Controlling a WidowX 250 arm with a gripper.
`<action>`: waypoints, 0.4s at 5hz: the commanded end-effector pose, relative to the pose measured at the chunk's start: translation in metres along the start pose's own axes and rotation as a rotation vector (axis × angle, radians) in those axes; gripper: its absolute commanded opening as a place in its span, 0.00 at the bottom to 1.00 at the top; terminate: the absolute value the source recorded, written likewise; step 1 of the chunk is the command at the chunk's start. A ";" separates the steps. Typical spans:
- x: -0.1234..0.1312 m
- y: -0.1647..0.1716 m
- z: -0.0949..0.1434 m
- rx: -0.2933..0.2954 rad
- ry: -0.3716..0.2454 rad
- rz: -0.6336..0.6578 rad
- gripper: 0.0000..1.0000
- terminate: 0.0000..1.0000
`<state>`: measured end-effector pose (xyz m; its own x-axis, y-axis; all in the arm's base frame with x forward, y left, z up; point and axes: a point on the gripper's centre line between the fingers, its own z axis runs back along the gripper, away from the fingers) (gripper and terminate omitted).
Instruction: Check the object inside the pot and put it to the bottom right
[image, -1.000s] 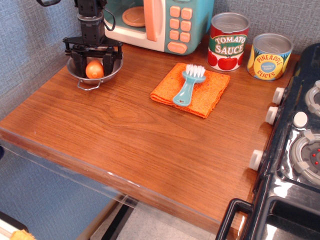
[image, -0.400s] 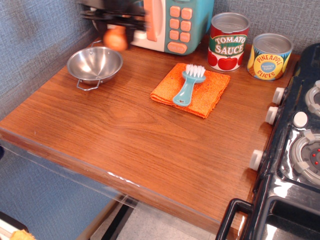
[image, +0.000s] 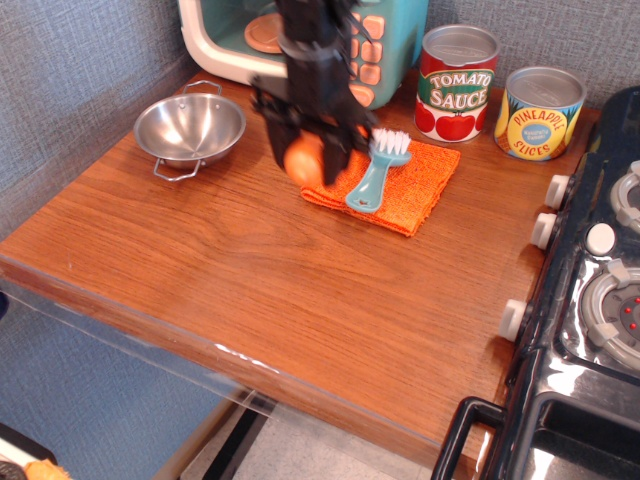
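The steel pot (image: 190, 127) stands empty at the back left of the wooden counter, its wire handles showing. My gripper (image: 305, 158) hangs over the counter's middle back, right of the pot and above the left edge of the orange cloth (image: 400, 186). It is shut on the small orange toy (image: 303, 159), which it holds in the air. The picture is slightly blurred around the arm.
A blue brush (image: 377, 170) lies on the orange cloth. A toy microwave (image: 235, 40) stands at the back. A tomato sauce can (image: 456, 82) and a pineapple can (image: 540, 112) stand back right. A toy stove (image: 600, 290) fills the right side.
My gripper lifted the orange toy out of the pot, rose toward the microwave, then moved right and down to above the cloth's left edge. The pot is now empty.
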<state>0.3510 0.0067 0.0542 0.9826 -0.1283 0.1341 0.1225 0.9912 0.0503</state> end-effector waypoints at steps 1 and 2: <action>-0.024 -0.097 0.000 -0.080 -0.021 -0.085 0.00 0.00; -0.033 -0.146 -0.005 -0.097 0.007 -0.115 0.00 0.00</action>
<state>0.3129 -0.1280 0.0187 0.9721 -0.2208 0.0791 0.2230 0.9746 -0.0197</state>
